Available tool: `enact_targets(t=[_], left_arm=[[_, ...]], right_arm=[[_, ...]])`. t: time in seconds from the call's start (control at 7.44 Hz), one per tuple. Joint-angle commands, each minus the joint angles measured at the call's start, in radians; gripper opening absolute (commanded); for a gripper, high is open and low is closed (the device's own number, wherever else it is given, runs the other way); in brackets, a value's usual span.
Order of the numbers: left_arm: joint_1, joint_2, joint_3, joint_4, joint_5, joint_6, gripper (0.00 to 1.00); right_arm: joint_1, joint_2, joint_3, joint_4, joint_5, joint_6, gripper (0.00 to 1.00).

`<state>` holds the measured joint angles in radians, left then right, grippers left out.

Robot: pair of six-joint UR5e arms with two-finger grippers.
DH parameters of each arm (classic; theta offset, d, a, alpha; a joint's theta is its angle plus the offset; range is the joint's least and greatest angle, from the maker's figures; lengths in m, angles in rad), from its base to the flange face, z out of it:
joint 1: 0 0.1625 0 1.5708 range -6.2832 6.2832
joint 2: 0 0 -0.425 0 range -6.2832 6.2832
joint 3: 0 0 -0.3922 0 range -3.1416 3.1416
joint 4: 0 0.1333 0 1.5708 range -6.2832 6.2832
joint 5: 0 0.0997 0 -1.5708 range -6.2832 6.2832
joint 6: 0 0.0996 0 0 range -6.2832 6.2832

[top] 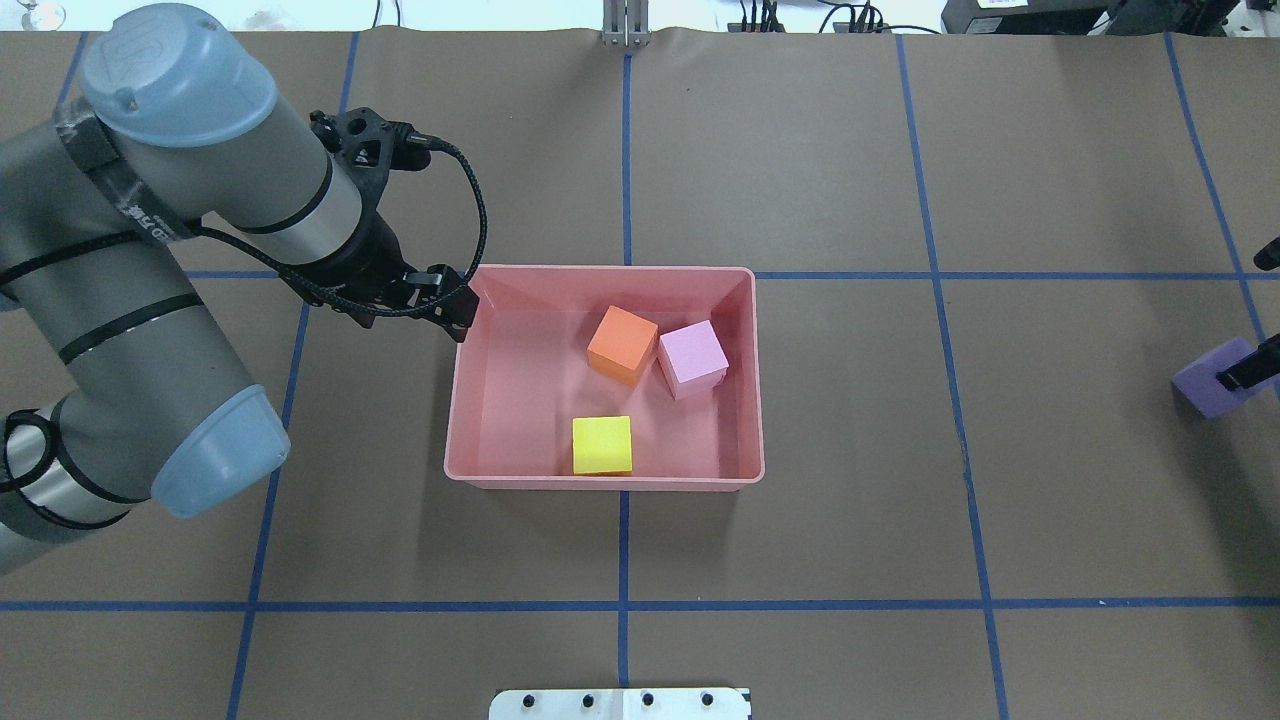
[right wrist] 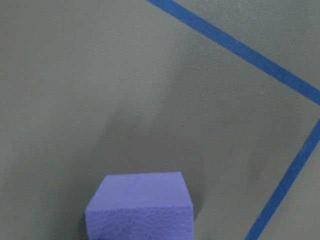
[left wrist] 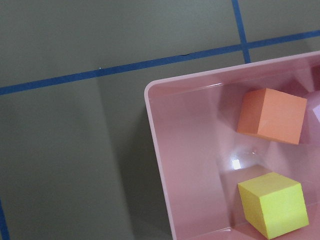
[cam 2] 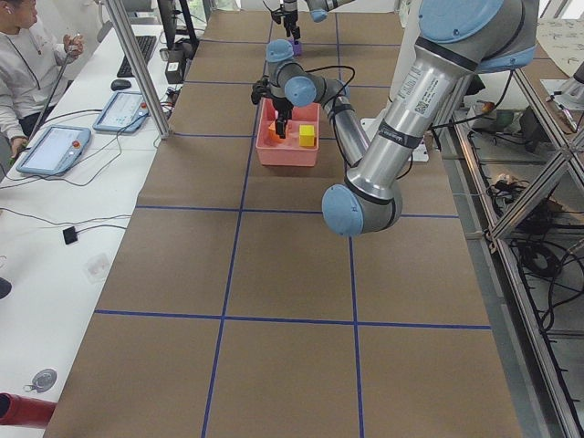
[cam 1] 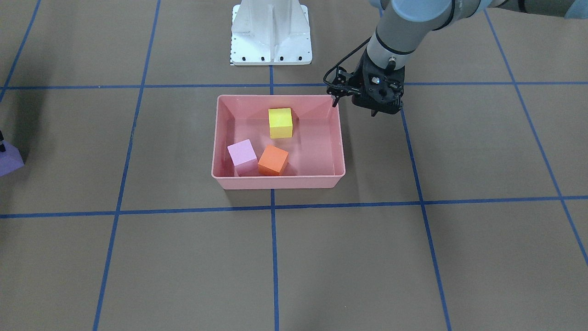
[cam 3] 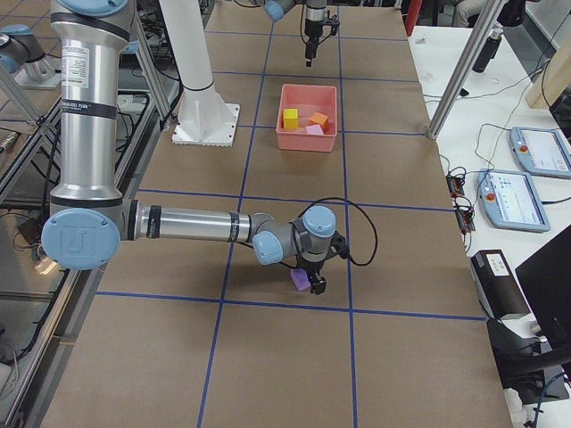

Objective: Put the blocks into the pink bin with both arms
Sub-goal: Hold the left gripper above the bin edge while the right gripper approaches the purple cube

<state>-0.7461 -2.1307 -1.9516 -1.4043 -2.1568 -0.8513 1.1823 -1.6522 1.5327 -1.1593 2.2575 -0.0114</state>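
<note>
The pink bin [top: 600,476] sits mid-table and holds three blocks: the yellow block [top: 602,445] at 6 o'clock inside it, the orange block [top: 621,344] near the middle, and the pink block [top: 692,358] touching it at 3 o'clock. The left gripper [top: 452,312] hovers at the bin's 10 o'clock corner, holding nothing; it is fully open. The purple block [top: 1207,378] lies well apart at 3 o'clock, with the right gripper [top: 1255,372] at it; its grip cannot be told.
</note>
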Motion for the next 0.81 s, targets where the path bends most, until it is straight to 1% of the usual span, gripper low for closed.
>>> enact_targets(t=[0.0, 0.67], left_arm=[[0.001, 0.002, 0.0, 0.001, 0.0, 0.0, 1.0], [0.002, 0.011, 0.0, -0.001, 0.002, -0.006, 1.0]], right_arm=[[-0.009, -0.001, 0.046, 0.009, 0.04, 0.044, 1.0], [-0.007, -0.011, 0.05, 0.009, 0.024, 0.013, 1.0]])
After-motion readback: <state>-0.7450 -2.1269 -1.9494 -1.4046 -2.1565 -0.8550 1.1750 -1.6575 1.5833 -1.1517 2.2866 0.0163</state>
